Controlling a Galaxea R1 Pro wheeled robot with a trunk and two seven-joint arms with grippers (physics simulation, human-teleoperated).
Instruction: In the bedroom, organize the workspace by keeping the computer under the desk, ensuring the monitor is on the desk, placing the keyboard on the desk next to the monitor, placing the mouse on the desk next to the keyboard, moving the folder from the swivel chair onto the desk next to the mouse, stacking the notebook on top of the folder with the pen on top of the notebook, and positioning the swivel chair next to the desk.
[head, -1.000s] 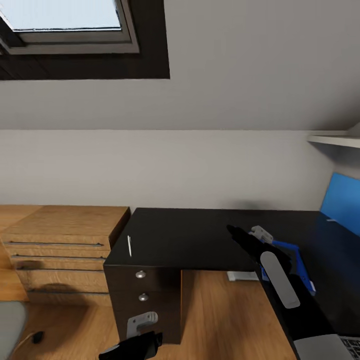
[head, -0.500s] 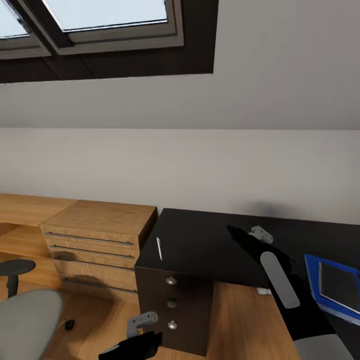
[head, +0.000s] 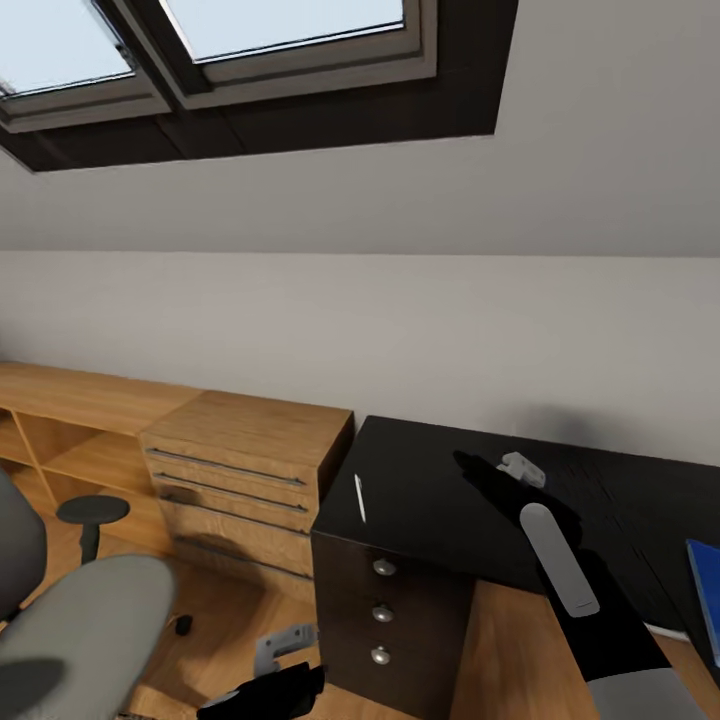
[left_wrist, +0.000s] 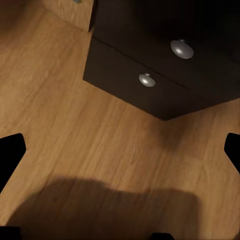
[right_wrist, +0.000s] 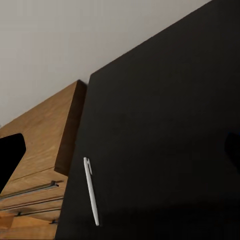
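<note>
Leftward-panned camera: pen (head: 359, 498) (thin, white) on desk (head: 440, 500).

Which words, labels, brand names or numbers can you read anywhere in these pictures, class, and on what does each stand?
None: no readable text on the desk, its drawer unit, the pen, the wooden chest or the swivel chair.

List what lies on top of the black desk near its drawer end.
A thin white pen lies on the black desk top, near the edge above the silver-knobbed drawers. At the far right, a blue folder's corner shows. The right arm covers part of the top.
</note>
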